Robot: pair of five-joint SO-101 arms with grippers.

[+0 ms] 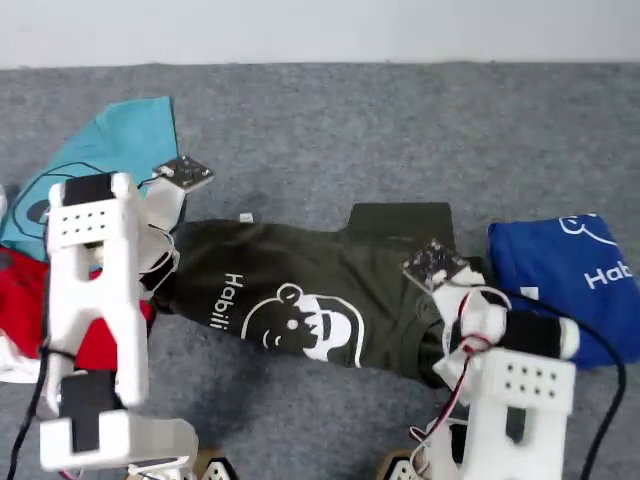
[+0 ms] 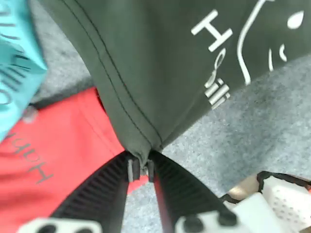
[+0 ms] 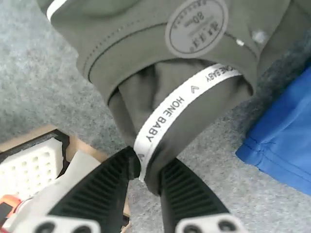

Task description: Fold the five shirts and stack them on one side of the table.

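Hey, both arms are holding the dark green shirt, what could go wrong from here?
The left gripper pinches only a thin edge of the dark green shirt; it may slip free.
The right gripper holds bunched collar fabric, so the fold may come out crooked.
The shirt's end lies over the red shirt and may drag it.

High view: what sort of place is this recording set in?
Likely a robotics test bench, not a home: a grey felt-covered table, the left arm and right arm both gripping a dark green shirt, plain wall behind.
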